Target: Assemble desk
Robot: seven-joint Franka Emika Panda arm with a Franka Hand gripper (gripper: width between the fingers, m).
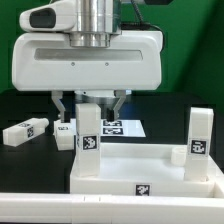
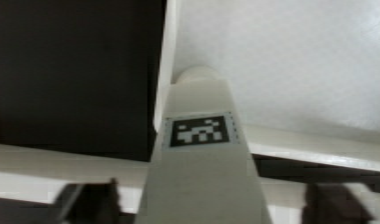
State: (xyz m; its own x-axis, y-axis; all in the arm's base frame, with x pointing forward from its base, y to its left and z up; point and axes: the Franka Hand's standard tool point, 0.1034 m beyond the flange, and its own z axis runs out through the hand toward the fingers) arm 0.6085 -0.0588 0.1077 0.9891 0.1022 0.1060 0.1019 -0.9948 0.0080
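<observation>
The white tray-like tabletop (image 1: 140,172) lies at the front of the table. A white leg (image 1: 88,128) with a square tag stands upright at its near corner on the exterior view's left. A second leg (image 1: 198,136) stands upright at the corner on the right. My gripper (image 1: 89,104) hangs over the first leg with one dark finger on each side and a gap to each, so it is open. In the wrist view the leg (image 2: 201,150) rises between the fingers of my gripper (image 2: 217,206), with the tabletop's inner surface (image 2: 285,60) behind it.
A loose white leg (image 1: 25,130) lies on the black table at the exterior view's left. Another white tagged piece (image 1: 66,133) lies close beside my finger on the exterior view's left. The marker board (image 1: 122,128) lies behind the tabletop. The robot's white body fills the upper part of the view.
</observation>
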